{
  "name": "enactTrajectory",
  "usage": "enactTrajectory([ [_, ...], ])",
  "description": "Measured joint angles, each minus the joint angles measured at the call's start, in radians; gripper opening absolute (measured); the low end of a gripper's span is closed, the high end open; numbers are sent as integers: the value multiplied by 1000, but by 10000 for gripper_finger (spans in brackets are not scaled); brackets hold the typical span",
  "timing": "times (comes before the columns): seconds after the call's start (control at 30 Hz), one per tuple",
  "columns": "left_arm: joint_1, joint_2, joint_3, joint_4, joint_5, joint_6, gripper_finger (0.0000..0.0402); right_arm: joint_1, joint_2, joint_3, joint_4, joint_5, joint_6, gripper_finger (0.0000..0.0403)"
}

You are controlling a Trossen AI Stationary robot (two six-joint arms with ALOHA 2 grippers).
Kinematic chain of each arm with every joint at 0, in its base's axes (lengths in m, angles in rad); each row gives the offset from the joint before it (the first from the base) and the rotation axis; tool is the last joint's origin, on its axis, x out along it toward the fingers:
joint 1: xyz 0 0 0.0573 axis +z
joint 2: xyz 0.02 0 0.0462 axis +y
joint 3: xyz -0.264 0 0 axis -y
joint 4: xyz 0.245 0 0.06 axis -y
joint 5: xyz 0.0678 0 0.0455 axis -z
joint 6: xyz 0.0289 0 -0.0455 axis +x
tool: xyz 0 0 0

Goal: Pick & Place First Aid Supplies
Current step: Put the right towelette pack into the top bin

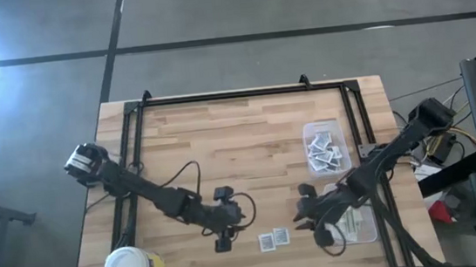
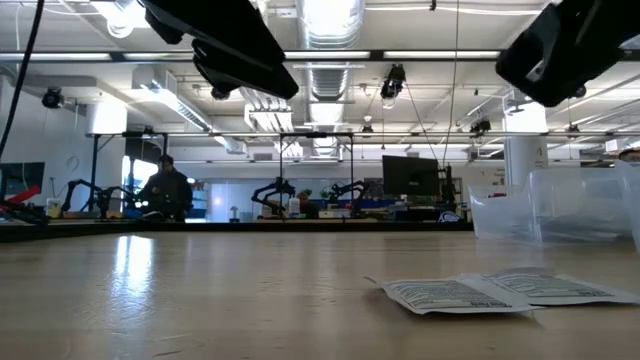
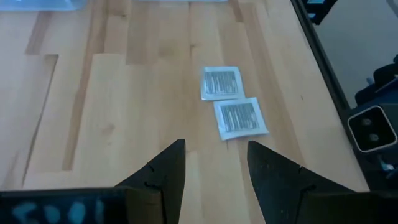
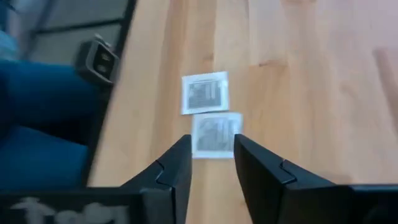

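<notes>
1. White square packets [image 1: 274, 239], two, flat on wooden table [image 1: 248, 150] near front edge, edges touching.
2. Left gripper [image 1: 223, 241] just beside them, open, empty.
3. Right gripper [image 1: 302, 221] opposite, fingers parted, empty.

It was a robotics lab: beyond the wooden table [image 2: 200, 290] stretched an open hall with exposed ceiling ducts [image 2: 330, 75], other robot arms [image 2: 275, 192] on benches, monitors [image 2: 410, 177], and a seated person [image 2: 166, 190].
</notes>
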State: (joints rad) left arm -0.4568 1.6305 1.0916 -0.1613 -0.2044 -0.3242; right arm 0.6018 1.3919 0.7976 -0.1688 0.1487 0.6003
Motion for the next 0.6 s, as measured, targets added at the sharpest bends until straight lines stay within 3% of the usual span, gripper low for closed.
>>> enactTrajectory([
  [0.23,-10,1,0,-79,-6,-70,165,-4,158,76,-16,64,-216,140],
  [0.5,-10,1,-1,-224,-6,-130,165,-60,308,256,-265,54,-192,141],
  [0.6,-10,1,-1,-250,-6,-133,165,-78,350,329,-340,-3,-169,141],
])
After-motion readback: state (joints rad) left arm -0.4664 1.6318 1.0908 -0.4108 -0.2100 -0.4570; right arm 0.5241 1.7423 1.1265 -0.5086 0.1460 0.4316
